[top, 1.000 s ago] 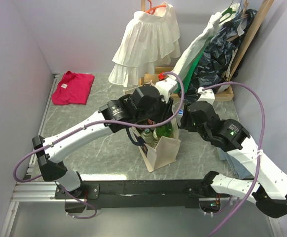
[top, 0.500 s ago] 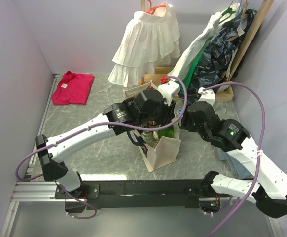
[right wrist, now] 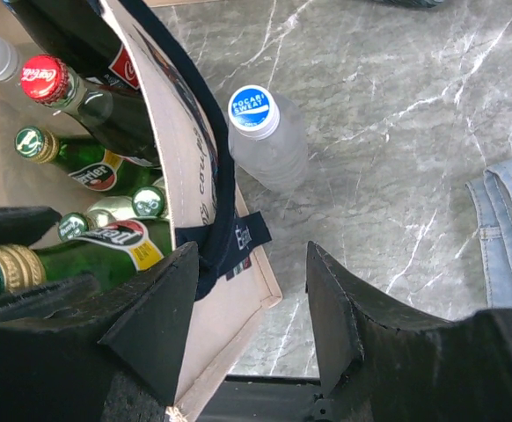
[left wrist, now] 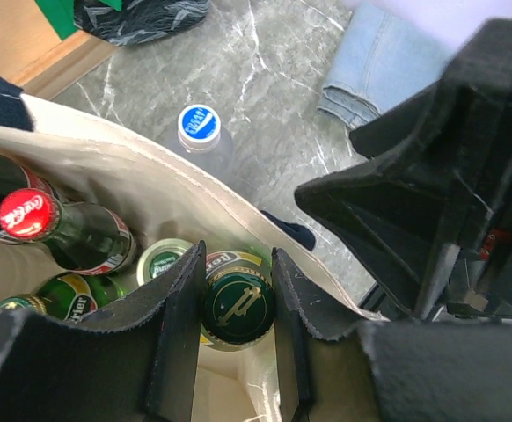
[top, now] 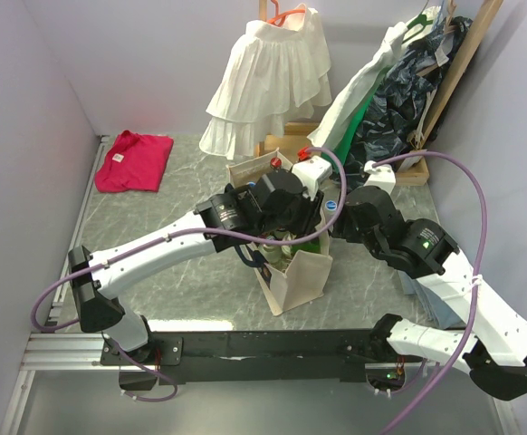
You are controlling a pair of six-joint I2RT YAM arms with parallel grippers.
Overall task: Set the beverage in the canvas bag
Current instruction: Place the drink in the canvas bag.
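Clamping one green bottle (left wrist: 238, 309) by its cap, the left gripper (left wrist: 237, 299) is holding it inside the canvas bag (top: 304, 276). The right gripper (right wrist: 252, 299) is hanging released over the bag's right rim, beside one clear bottle (right wrist: 265, 145) outside.

left arm (top: 164, 245) and right arm (top: 426, 249) meet over canvas bag (top: 304, 276)

The grey-green marbled stone surface (top: 186, 172) extends beneath and around the left claw (left wrist: 236, 309). The plain pale lilac walls (top: 137, 63) stand behind it and to its left.
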